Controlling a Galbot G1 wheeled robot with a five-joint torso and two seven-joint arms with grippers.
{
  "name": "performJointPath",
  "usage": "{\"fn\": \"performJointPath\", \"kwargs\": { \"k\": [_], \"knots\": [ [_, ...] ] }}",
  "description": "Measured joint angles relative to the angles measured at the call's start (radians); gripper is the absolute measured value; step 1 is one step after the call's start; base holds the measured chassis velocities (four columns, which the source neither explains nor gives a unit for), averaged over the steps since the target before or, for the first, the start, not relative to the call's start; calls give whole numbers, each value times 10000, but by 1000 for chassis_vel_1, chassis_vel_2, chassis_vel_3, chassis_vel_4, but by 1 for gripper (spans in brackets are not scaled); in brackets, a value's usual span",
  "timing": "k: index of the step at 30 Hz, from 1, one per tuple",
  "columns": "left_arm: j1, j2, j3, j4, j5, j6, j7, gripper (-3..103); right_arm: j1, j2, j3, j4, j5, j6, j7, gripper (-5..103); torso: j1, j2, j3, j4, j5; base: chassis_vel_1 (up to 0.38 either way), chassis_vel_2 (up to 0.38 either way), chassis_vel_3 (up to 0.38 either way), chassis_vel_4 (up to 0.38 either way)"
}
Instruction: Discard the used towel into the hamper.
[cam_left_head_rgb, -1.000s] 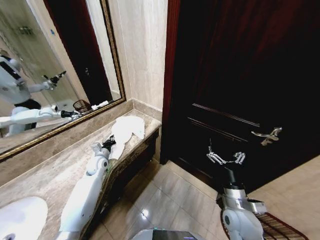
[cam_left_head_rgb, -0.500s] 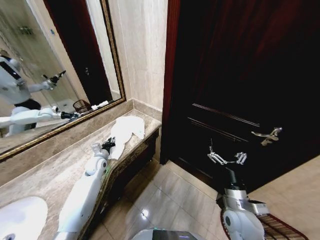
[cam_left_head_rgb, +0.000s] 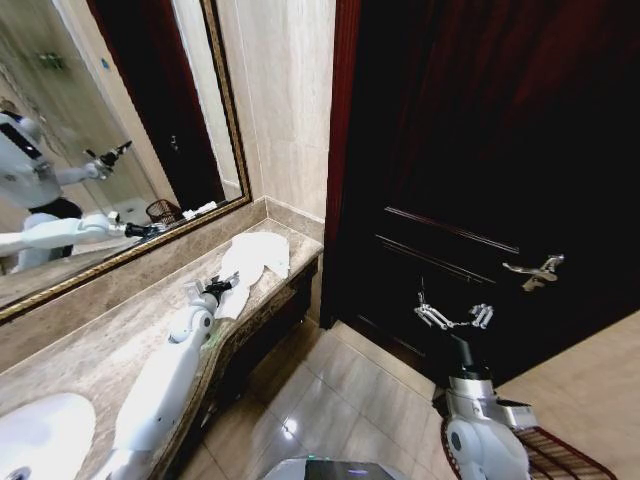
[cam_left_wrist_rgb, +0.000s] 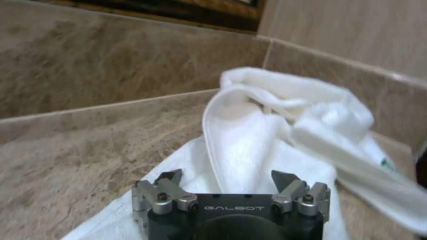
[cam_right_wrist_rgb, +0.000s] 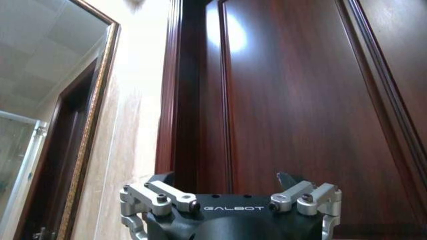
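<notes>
L claw (cam_left_wrist_rgb: 227, 181) sits wide open, holding nothing, low over the near edge of the white towel (cam_left_head_rgb: 256, 260) crumpled on the marble table (cam_left_head_rgb: 100, 340) by the wall. R claw (cam_left_head_rgb: 452, 316) idles open & empty before the door (cam_left_head_rgb: 480, 150); hamper (cam_left_head_rgb: 560, 452) is on the floor beside R arm. To grab well, I'd push fwd & pinch the thick raised fold, not the flat hem.

Marble counter (cam_left_head_rgb: 120, 330) runs under the mirror w/ a crumpled white towel (cam_left_head_rgb: 255, 260) lying at its far end, near the corner. White sink (cam_left_head_rgb: 40, 435) sits at the near end. Tiled floor (cam_left_head_rgb: 340, 400) below carries the hamper (cam_left_head_rgb: 560, 455) at the right edge.
</notes>
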Motion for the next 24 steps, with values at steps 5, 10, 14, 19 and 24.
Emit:
{"fn": "performJointPath", "kwargs": {
  "k": [5,10,14,19,24],
  "knots": [
    [-26,-5,176,95,615,-47,348,76,-13,15,1,13,-10,0,0,100,-1,1,-1,0,2,0,0,0,0],
    [16,43,225,145,882,-106,386,62,85,53,29,-101,-263,57,6,100,-1,1,-1,1,3,0,0,0,0],
    [94,79,193,110,956,-108,385,51,84,84,-17,-110,-241,57,31,100,-1,1,-1,0,1,0,0,0,0],
    [185,115,158,70,980,-114,385,42,68,100,-48,-120,-187,56,43,100,-1,1,-2,-1,1,0,0,0,0],
    [351,119,100,-72,973,-141,388,26,59,104,-57,-121,-130,54,46,100,-1,1,-1,0,0,0,0,0,0]
  ]
}}
